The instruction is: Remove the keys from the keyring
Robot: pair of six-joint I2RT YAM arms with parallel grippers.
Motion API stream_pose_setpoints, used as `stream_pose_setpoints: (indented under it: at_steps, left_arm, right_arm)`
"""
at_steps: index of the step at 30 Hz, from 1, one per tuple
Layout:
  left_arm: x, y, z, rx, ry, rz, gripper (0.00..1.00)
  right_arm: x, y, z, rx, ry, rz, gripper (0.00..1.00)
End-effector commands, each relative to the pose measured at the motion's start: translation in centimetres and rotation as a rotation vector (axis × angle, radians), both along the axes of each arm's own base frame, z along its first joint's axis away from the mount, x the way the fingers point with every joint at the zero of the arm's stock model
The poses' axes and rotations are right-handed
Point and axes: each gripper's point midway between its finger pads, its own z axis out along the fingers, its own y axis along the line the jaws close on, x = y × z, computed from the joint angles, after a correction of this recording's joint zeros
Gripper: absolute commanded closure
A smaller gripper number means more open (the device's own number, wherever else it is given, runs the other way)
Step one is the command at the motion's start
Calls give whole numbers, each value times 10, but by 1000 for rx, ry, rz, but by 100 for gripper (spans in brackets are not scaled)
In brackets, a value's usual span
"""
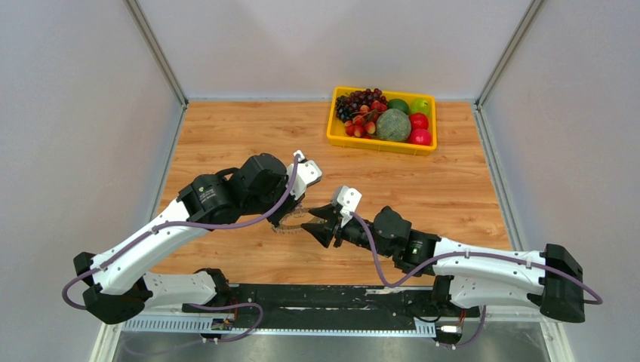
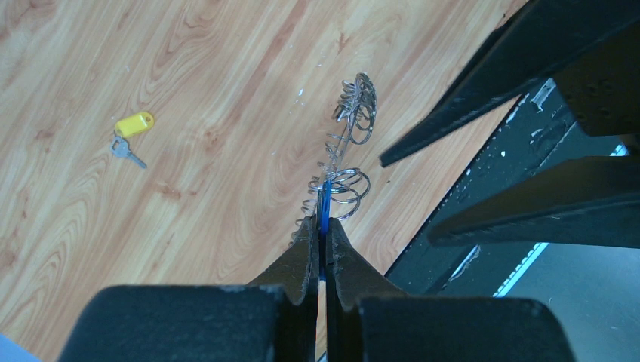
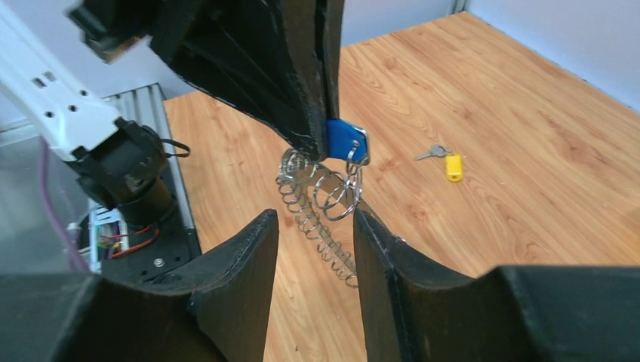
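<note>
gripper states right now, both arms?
Left gripper: shut on the blue key, keyring hanging from it.
Right gripper: open, holding nothing.

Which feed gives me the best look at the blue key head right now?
Right wrist: the blue key head faces the camera, pinched by the left gripper, a silvery loop through its end. Left wrist shows only its thin edge between the fingers. Top view: too small to make out.

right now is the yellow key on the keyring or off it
Off. The yellow key lies alone on the table, apart from the keyring hanging off the blue key in the left claw.
</note>
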Motion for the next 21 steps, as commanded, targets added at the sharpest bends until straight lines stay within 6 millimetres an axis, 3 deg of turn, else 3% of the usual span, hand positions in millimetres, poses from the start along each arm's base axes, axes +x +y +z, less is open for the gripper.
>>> stream_pose_setpoints:
  at_steps: [1, 6, 9, 10, 11, 12, 13, 14, 15, 16, 21]
  left_arm:
    - [-3, -2, 20, -77, -39, -24, 100]
    - [-9, 7, 19, -75, -39, -22, 100]
    - [-10, 9, 9, -74, -42, -20, 100]
    - [-5, 6, 13, -102, -88, -33, 100]
    - [1, 11, -7, -64, -102, -11, 100]
    - [10, 5, 0, -116, -172, -2, 100]
    - [18, 10, -22, -73, -192, 28, 100]
    - [29, 3, -15, -117, -263, 36, 100]
    - [36, 7, -33, -80, -279, 62, 100]
    - [42, 3, -37, -85, -302, 63, 100]
    - [48, 3, -41, -57, -252, 47, 100]
  right_arm:
    - [15, 8, 26, 56, -78, -78, 56]
    - [20, 1, 26, 96, -90, -133, 55]
    - [17, 5, 26, 91, -113, -108, 52]
    - [17, 7, 24, 76, -119, -102, 51]
    - [19, 8, 20, 57, -122, -105, 50]
    - [21, 8, 16, 49, -119, -117, 48]
    - [22, 6, 13, 47, -117, -127, 46]
    - [22, 5, 12, 50, -121, -128, 43]
    - [22, 4, 11, 46, -125, -127, 41]
    - [23, 3, 9, 39, -129, -127, 40]
    - [30, -4, 5, -3, -133, -159, 43]
